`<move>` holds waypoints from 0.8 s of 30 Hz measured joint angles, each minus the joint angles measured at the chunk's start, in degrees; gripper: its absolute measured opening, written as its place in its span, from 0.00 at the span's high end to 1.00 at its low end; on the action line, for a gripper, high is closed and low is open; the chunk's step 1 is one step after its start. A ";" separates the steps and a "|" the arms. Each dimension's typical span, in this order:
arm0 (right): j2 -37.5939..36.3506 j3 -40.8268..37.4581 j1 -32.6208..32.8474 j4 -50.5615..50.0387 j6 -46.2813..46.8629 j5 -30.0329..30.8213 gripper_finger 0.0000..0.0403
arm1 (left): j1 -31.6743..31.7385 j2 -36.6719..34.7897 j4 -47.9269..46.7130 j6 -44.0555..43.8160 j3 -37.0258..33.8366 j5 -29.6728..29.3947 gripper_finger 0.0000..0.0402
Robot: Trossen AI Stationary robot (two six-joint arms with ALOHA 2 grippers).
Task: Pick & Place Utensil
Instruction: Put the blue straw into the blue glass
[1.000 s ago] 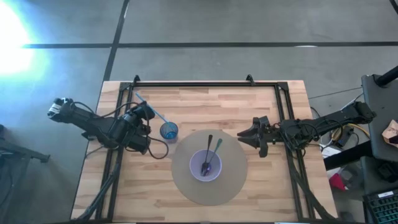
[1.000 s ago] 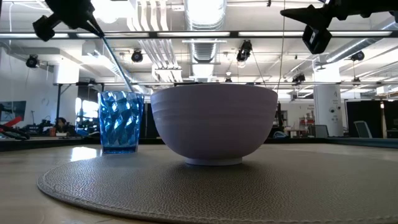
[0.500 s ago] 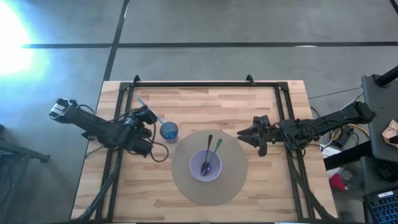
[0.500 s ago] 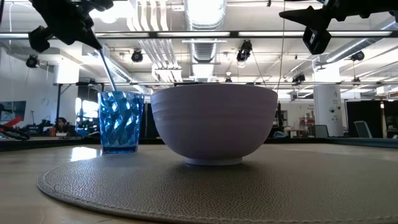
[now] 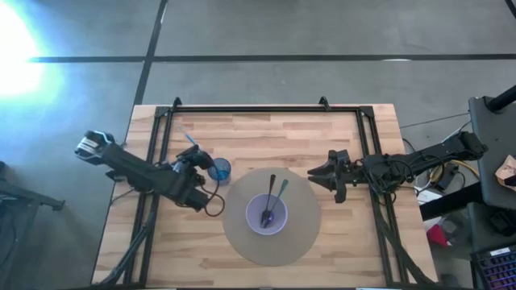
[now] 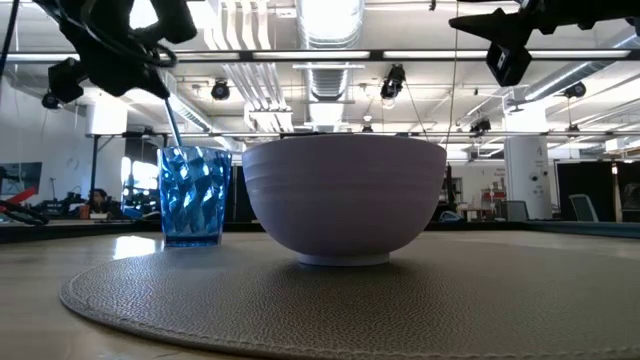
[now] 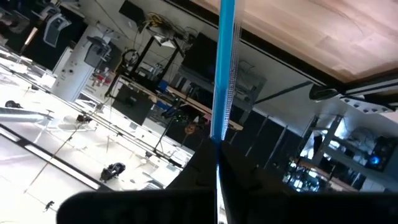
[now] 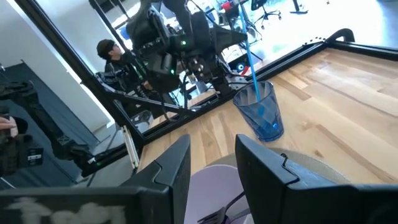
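My left gripper (image 5: 190, 166) is clamped on the thin blue plastic utensil (image 8: 250, 66), whose long axis leans slightly, lower end already inside the faceted blue tumbler (image 6: 194, 196) (my right gripper (image 5: 322, 176) waits open by the round grey mat (image 5: 240, 234)).

A robotics lab: exposed ceiling ducts (image 6: 325, 20), monitors (a person (image 8: 112, 59) seated behind).

Overhead looks straight down, low sits level; both share the bowl (image 5: 267, 214).
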 joint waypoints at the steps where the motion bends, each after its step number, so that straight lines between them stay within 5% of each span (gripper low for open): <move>1: 0.00 0.00 0.00 0.00 0.00 0.00 0.69 | 0.02 0.72 0.04 -0.04 0.00 0.00 1.00; 19: 0.00 0.00 0.00 0.00 -0.22 -0.17 0.69 | 0.02 7.53 1.02 -5.82 0.00 0.01 1.00; 24: 0.00 0.00 0.02 0.00 -0.22 -0.17 0.70 | 0.04 7.55 1.04 -5.84 0.00 4.45 1.00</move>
